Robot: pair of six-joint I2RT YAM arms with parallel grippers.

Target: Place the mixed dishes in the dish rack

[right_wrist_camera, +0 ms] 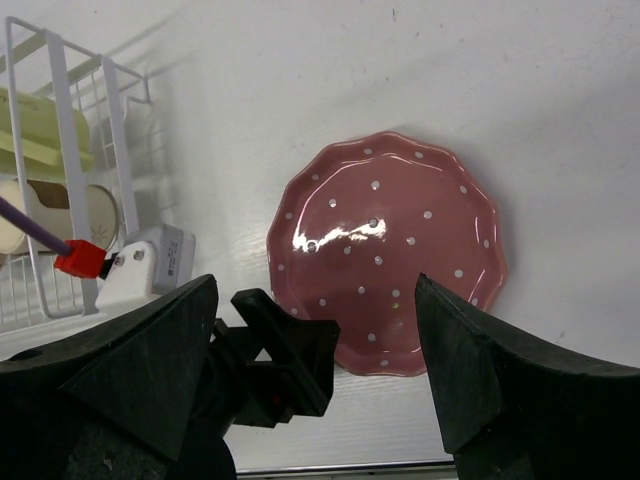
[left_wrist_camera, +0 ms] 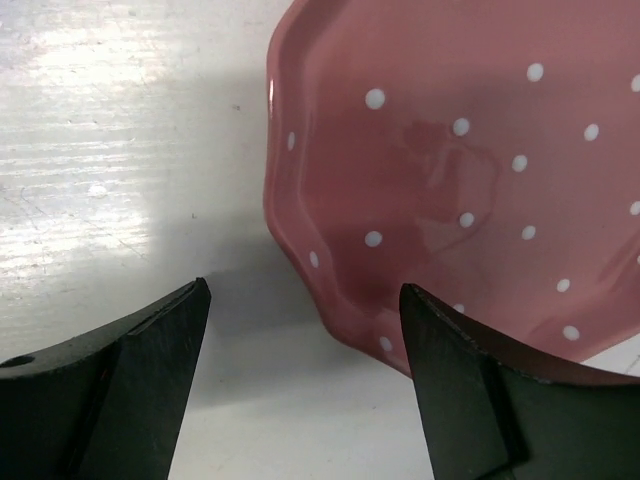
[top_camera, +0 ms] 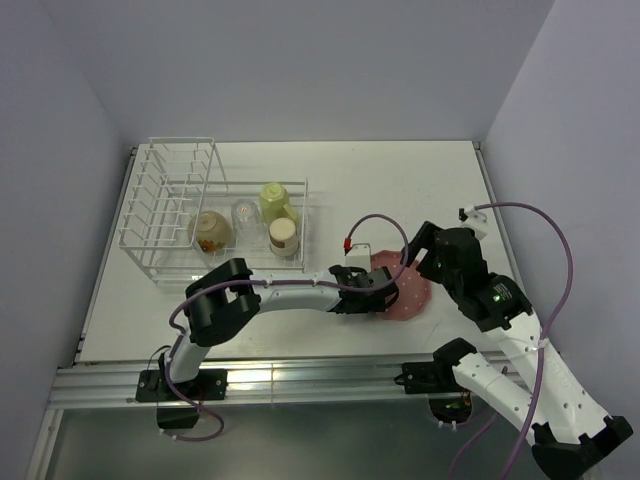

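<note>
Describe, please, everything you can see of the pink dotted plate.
The pink white-dotted plate is round with a scalloped rim and looks like glossy glazed ceramic. It lies flat, face up, on the white table, outside the dish rack and to its right in the top view. The left gripper is at its edge, fingers open with the rim between them; whether they touch it cannot be told.

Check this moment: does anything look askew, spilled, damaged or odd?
Nothing stands out. The pink plate lies flat and intact on the table, not yet in the dish rack. No spill or breakage shows.
</note>
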